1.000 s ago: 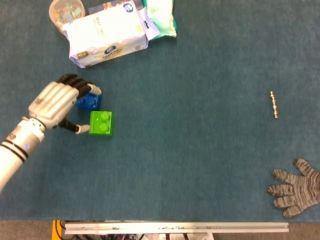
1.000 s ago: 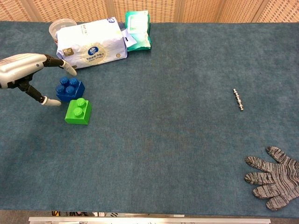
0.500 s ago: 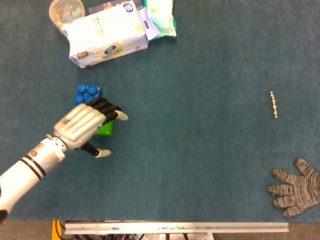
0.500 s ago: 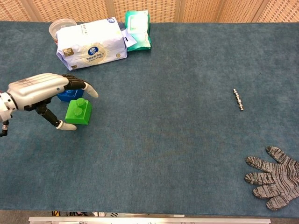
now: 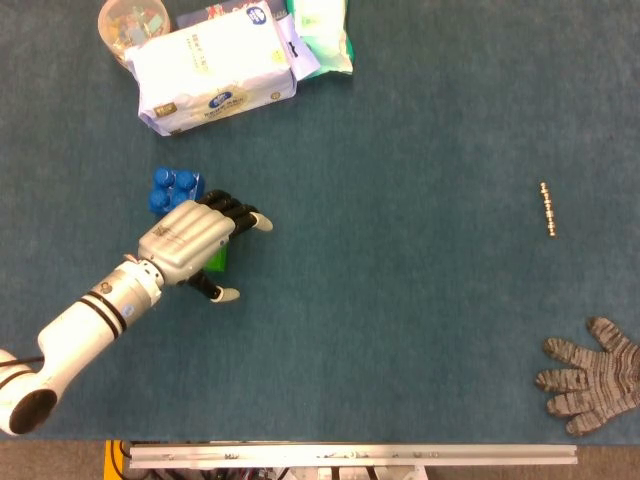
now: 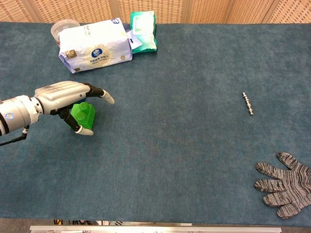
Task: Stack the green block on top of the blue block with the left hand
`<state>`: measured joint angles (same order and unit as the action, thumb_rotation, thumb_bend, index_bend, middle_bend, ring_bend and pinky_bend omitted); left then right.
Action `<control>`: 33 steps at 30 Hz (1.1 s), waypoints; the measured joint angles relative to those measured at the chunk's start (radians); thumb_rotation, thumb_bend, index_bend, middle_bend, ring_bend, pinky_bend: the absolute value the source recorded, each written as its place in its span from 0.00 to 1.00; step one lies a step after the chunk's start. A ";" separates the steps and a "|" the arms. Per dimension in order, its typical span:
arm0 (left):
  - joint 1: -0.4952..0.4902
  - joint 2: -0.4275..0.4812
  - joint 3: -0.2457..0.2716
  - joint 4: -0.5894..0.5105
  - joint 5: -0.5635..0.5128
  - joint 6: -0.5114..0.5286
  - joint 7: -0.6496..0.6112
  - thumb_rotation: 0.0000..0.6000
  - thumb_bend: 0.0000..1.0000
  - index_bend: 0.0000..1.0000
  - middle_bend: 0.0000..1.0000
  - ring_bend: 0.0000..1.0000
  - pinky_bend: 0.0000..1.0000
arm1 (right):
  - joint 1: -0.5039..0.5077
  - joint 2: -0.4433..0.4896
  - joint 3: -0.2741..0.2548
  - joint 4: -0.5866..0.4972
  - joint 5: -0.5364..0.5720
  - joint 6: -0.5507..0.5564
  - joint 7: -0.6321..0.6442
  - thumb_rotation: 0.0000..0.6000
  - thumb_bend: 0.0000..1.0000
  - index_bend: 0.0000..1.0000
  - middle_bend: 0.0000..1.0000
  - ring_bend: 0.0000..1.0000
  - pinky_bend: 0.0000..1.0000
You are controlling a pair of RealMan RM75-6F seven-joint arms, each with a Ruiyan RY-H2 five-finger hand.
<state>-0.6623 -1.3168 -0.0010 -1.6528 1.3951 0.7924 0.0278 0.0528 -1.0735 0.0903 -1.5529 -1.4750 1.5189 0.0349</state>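
Observation:
The green block (image 6: pixel 84 113) sits on the blue-green table mat, partly covered by my left hand (image 6: pixel 67 95) in the chest view. From the head view only a sliver of the green block (image 5: pixel 216 258) shows under the left hand (image 5: pixel 192 240). The fingers reach out over the block and the thumb (image 6: pixel 85 131) hangs at its near side, with no grip visible. The blue block (image 5: pixel 172 188) lies just beyond the hand, touching or nearly touching the green one. In the chest view the hand hides the blue block. My right hand is out of sight.
A white tissue pack (image 5: pixel 214 70), a green wipes pack (image 5: pixel 322 35) and a clear plastic tub (image 5: pixel 131 22) lie at the far left. A small metal chain piece (image 5: pixel 547 208) sits at the right, and a grey knit glove (image 5: pixel 590 376) at the near right corner.
My left hand has swung from beside the blue block toward me and rightward, and now hovers over the green block. Neither block has moved.

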 measured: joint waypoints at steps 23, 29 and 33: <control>0.024 0.075 0.084 -0.096 -0.044 0.002 0.149 1.00 0.13 0.21 0.24 0.19 0.11 | -0.005 -0.002 -0.001 0.009 -0.004 0.002 0.010 1.00 0.23 0.31 0.35 0.22 0.28; 0.040 0.103 0.110 -0.115 -0.022 0.012 0.144 1.00 0.13 0.21 0.24 0.19 0.11 | -0.007 0.001 -0.001 0.005 -0.006 0.007 0.007 1.00 0.23 0.31 0.35 0.23 0.28; 0.048 0.118 0.115 -0.113 -0.025 0.016 0.138 1.00 0.13 0.22 0.24 0.20 0.11 | -0.009 0.002 -0.001 0.002 -0.011 0.012 0.007 1.00 0.23 0.31 0.35 0.23 0.28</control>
<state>-0.6143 -1.1986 0.1142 -1.7657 1.3702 0.8086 0.1659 0.0442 -1.0712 0.0890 -1.5511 -1.4856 1.5305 0.0416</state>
